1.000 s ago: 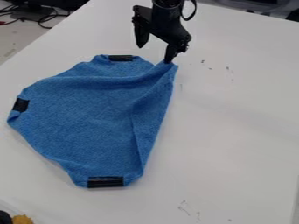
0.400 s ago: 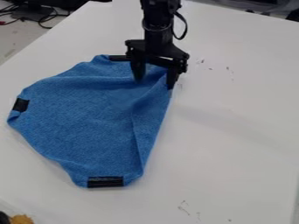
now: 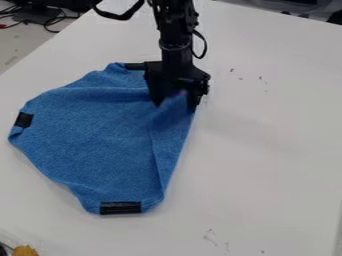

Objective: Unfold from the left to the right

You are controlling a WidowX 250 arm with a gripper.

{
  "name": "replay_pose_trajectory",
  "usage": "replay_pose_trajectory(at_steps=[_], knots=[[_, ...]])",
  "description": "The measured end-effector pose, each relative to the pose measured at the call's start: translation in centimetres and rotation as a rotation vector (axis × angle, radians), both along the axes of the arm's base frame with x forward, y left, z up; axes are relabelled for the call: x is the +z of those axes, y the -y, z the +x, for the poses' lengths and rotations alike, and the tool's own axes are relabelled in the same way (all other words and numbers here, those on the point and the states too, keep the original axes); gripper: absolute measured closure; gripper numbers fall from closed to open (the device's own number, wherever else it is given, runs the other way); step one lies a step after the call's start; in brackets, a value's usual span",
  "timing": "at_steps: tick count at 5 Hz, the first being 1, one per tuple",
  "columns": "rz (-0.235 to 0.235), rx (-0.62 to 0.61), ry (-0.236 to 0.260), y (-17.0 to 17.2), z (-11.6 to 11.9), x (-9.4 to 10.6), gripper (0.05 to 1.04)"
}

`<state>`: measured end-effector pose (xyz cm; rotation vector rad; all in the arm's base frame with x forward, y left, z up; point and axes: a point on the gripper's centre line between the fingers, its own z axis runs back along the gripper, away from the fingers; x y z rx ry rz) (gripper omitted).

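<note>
Before I pull, I pinch shallowly

My hand (image 3: 176,106) is open over the blue cloth (image 3: 87,130), near its right corner; I should catch only the top layer, then draw it low rightward.

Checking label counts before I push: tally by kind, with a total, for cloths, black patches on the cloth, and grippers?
Blue cloth: 1
Black patches: 3 (left corner, near edge, far edge beside the gripper)
Gripper: 1
Total: 5
</note>
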<state>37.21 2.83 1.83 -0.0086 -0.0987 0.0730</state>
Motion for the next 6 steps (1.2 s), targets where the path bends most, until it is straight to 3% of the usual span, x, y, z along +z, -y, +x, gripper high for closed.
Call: replay_pose_trajectory(at_steps=[1, 2, 3, 4, 6], knots=[[0.007, -0.017, 0.001, -0.3, 0.4, 0.2, 0.394], [0.043, -0.028, -0.007, -0.8, 0.8, 1.0, 0.697], [0.088, -0.062, -0.005, 0.0, 1.2, 1.4, 0.917], [0.11, -0.071, 0.001, 1.3, 1.3, 1.5, 1.02], [0.058, -0.061, 0.034, 5.2, 1.3, 1.0, 1.031]])
